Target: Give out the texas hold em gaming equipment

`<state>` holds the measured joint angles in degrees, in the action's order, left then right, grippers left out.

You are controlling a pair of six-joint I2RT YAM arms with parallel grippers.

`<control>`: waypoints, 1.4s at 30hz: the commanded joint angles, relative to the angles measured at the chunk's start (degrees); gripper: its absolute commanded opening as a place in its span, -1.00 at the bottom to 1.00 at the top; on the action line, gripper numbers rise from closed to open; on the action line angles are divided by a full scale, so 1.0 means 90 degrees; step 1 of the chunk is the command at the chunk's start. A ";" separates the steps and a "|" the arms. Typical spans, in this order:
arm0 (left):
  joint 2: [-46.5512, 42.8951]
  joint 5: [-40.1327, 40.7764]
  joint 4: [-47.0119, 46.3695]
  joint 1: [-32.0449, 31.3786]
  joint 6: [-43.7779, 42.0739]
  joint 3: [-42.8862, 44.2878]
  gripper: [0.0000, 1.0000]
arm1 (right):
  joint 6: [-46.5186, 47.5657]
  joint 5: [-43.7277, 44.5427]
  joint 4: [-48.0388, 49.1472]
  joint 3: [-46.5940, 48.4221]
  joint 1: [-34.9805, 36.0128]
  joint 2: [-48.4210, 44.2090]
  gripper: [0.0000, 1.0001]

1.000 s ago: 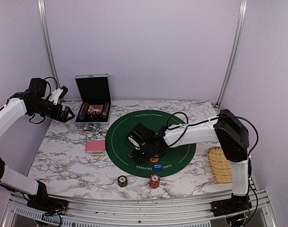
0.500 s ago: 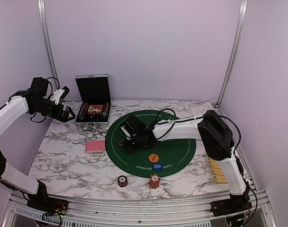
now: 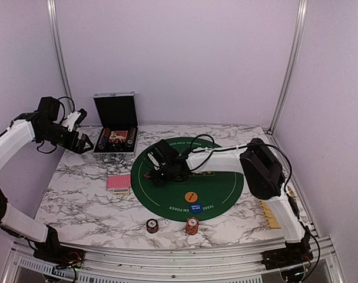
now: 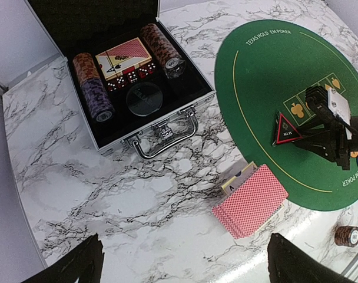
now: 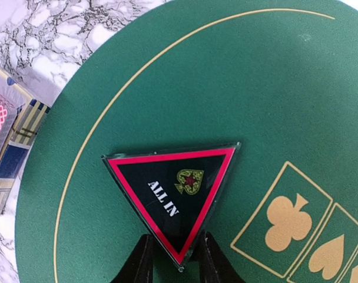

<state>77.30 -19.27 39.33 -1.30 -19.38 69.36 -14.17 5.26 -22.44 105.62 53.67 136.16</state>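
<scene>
Near the mat's (image 5: 255, 88) left rim, right hand (image 5: 174, 254) pinches triangular marker (image 5: 173, 191).

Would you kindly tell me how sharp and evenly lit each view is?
Top external: evenly lit but soft, the mat print barely legible. Left wrist: crisp on the case, glare whitening the table lower right. Right wrist: sharp, the marker lettering readable, the right tool dark.

Red-black triangular marker (image 5: 178, 197) on green mat (image 5: 255, 88); pink-backed cards (image 4: 249, 203) beside mat
</scene>
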 commanded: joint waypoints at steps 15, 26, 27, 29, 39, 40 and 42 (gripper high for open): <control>-0.0324 -0.0226 0.0288 0.0003 -0.0144 0.0021 0.98 | 0.0920 -0.1219 0.0086 0.0903 -0.0085 0.0426 -0.32; -0.0308 -0.0060 0.0467 -0.0004 -0.0357 0.0141 0.98 | 0.0723 -0.0632 -0.0012 -0.0536 -0.0182 -0.1090 0.50; -0.0307 -0.0059 0.0473 -0.0002 -0.0384 0.0137 0.98 | 0.0637 -0.0384 -0.0020 -0.0847 -0.0186 -0.1301 0.53; -0.0310 -0.0064 0.0483 0.0003 -0.0405 0.0140 0.98 | 0.0464 -0.0086 -0.0123 -0.1414 -0.0182 -0.1703 0.59; -0.0242 -0.0172 0.0480 0.0002 -0.0455 0.0163 0.98 | -0.0343 0.0169 -0.0418 -0.3642 -0.0158 -0.3165 0.75; -0.0245 -0.0182 0.0478 -0.0003 -0.0464 0.0154 0.98 | -0.0419 0.0179 -0.0426 -0.3752 -0.0153 -0.3247 0.75; -0.0242 -0.0185 0.0492 -0.0007 -0.0481 0.0140 0.98 | -0.0573 0.0215 -0.0418 -0.3933 -0.0142 -0.3355 0.75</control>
<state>75.64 -20.34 42.04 -1.30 -22.68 69.36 -15.09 5.76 -25.10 72.40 52.36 108.90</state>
